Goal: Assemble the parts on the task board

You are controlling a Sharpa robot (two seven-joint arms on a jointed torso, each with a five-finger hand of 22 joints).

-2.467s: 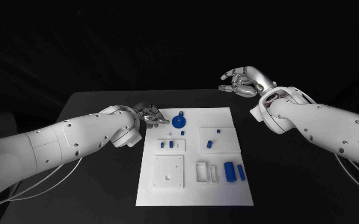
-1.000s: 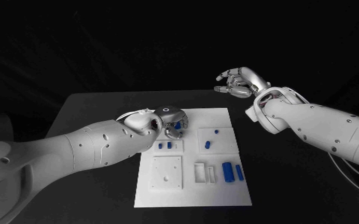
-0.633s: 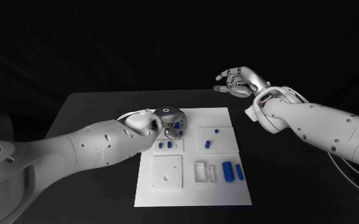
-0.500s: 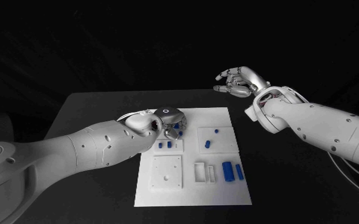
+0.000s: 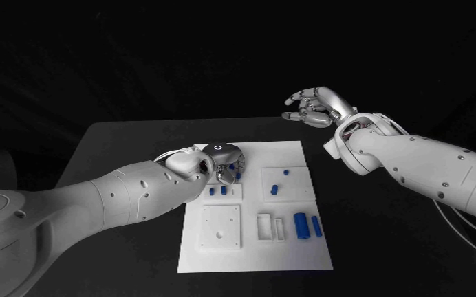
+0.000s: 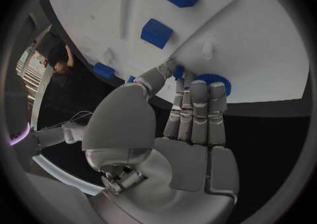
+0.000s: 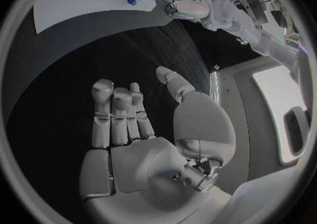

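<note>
One round blue toothed part (image 6: 213, 82), a gear-like disc, sits under the left hand's fingertips (image 6: 198, 87); fingers lie close together and extended, tips on the disc, thumb at its side touching a smaller blue bit, w/ the disc resting on the flat white task board (image 5: 298, 242) near its far edge. In the head view that silver left hand (image 5: 224, 160) is just left of frame centre, over the board's upper-left corner, hiding the disc. Two small blue block-shaped parts (image 6: 156, 33) stand on the board beyond the fingers. Lower right of the board: blue cylinders (image 5: 309, 226). Right hand (image 5: 316, 108), upper right of frame, is off the board above the black table (image 5: 129, 146), fingers loosely curled, apart, holding nothing.
</note>
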